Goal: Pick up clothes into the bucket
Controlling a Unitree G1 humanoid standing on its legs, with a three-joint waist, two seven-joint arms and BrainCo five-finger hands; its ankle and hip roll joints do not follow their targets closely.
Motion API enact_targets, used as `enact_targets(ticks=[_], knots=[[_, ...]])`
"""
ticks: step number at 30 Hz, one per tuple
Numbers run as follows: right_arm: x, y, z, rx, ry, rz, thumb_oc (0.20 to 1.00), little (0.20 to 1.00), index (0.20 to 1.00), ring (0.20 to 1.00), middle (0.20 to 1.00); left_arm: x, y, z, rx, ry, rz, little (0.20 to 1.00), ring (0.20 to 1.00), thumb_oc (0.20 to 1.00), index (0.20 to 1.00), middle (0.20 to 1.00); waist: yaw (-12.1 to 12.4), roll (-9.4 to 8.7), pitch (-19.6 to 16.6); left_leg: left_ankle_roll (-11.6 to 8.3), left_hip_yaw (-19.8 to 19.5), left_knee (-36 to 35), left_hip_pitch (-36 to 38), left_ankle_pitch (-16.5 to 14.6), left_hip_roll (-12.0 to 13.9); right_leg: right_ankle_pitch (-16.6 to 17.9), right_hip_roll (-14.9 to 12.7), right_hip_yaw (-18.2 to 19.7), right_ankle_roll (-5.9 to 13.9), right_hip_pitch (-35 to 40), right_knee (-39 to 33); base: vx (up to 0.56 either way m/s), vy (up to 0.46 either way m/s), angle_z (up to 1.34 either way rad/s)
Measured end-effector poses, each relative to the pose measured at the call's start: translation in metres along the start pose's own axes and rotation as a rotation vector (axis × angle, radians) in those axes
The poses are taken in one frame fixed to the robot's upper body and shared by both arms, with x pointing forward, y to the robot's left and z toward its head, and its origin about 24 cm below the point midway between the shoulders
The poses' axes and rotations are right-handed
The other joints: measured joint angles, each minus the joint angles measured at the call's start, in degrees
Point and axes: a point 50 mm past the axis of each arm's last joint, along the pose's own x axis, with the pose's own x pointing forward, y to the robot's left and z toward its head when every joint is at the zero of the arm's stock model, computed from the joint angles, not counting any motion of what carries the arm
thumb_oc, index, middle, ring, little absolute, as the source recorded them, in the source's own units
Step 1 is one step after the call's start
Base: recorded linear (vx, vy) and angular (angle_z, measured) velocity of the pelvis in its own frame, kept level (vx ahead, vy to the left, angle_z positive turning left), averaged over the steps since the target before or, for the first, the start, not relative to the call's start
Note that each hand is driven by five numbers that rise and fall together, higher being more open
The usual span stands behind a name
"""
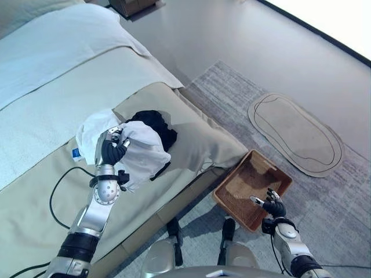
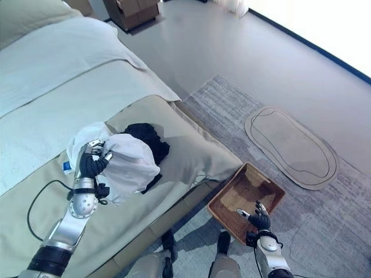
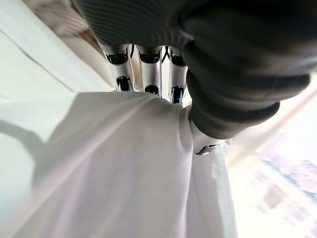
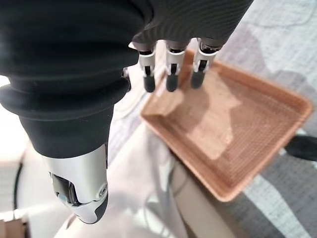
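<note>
Beside bed (image 1: 52, 87), basket (image 1: 253, 188) lies near rug (image 1: 295, 133); black garment (image 1: 153, 124) touches white shirt (image 1: 139, 153).

Bright daylight glares from the upper right; wrist views blur close up.

L wrist view: left robot hand (image 3: 198, 64) seen from very close, dark ribbed cover across top and right side. Silver fingers (image 3: 148, 74) run down into a white garment (image 3: 114, 173), tips buried in a gathered fold. Thumb (image 3: 208, 144) pressed against cloth on opposite side, fabric pinched between. Cloth hangs in soft creases below the grip. Pale bed surface (image 3: 34, 74) behind.
</note>
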Motion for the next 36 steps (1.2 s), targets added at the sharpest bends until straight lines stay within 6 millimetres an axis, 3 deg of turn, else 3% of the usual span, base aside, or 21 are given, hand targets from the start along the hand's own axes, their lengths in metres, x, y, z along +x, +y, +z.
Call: enact_targets(ticks=[3,6,7,11,18,25,29,36], knots=[[0.0,0.005,0.017,-0.014,-0.072,0.031,1.0,1.0,1.0,1.0,1.0,-0.002,0.002,0.014,-0.053,-0.05,-0.011,0.2,0.2,0.2,0.2,0.2,0.3,-0.05,-0.78,-0.12,0.03,-0.69,1.38,0.06,0.16,0.0,0.27,-0.13,0.0,1.2,-0.3,0.03,-0.018,-0.01],[-0.01,0.005,0.071,-0.22,-0.337,0.1,1.0,1.0,1.0,1.0,1.0,0.0,0.007,0.031,-0.117,-0.132,-0.036,0.2,0.2,0.2,0.2,0.2,0.66,-0.21,-1.47,-0.45,0.07,-1.36,2.66,0.28,0.35,0.0,0.57,0.04,-0.01,2.06,-0.3,0.09,-0.028,-0.04],[-0.017,0.004,0.095,-0.37,-0.463,0.122,1.0,1.0,1.0,1.0,1.0,0.001,0.007,0.032,-0.124,-0.139,-0.062,0.2,0.2,0.2,0.2,0.2,0.81,-0.14,-1.91,-0.48,0.17,-2.05,3.74,0.29,0.33,-0.03,0.64,0.33,-0.01,2.61,-0.3,0.04,-0.007,-0.06],[-0.023,0.006,0.131,-0.5,-0.636,0.123,1.0,1.0,1.0,1.0,1.0,0.0,0.003,0.032,-0.116,-0.146,-0.132,0.2,0.2,0.2,0.2,0.2,0.74,-1.03,-4.54,-0.56,0.32,-2.25,4.25,0.36,0.69,-0.09,0.99,0.44,-0.03,2.95,-0.31,0.04,-0.019,-0.03],[-0.032,0.045,0.13,-0.452,-0.645,0.352,1.0,1.0,1.0,1.0,1.0,-0.009,-0.023,0.037,-0.205,-0.139,-0.343,0.2,0.2,0.2,0.2,0.2,0.82,-0.73,-5.26,-0.76,1.34,-3.71,6.73,0.49,0.64,-0.26,0.95,1.05,-0.09,4.32,-0.33,0.04,-0.018,-0.06],[-0.046,0.085,0.154,-0.458,-0.738,0.571,1.0,1.0,1.0,1.0,1.0,-0.01,-0.027,0.052,-0.318,-0.178,-0.428,0.2,0.2,0.2,0.2,0.2,0.92,-0.47,-5.48,-1.03,1.77,-4.42,8.29,0.88,0.96,-0.27,1.37,1.45,-0.08,5.24,-0.33,0.01,-0.005,-0.03],[-0.05,0.097,0.154,-0.438,-0.709,0.722,1.0,1.0,1.0,1.0,1.0,-0.012,-0.028,0.059,-0.349,-0.206,-0.479,0.2,0.2,0.2,0.2,0.2,0.99,-0.36,-5.72,-1.15,1.76,-4.57,9.06,0.95,1.24,-0.41,1.66,1.41,-0.25,5.96,-0.34,0.0,0.0,0.0],[-0.052,0.115,0.145,-0.333,-0.651,0.789,1.0,1.0,1.0,1.0,1.0,-0.014,-0.033,0.06,-0.373,-0.207,-0.505,0.2,0.2,0.2,0.2,0.2,1.12,0.58,-6.57,-1.16,1.76,-4.58,9.3,0.96,1.31,-0.42,1.72,1.25,-0.29,6.15,-0.35,0.0,0.001,0.0]])
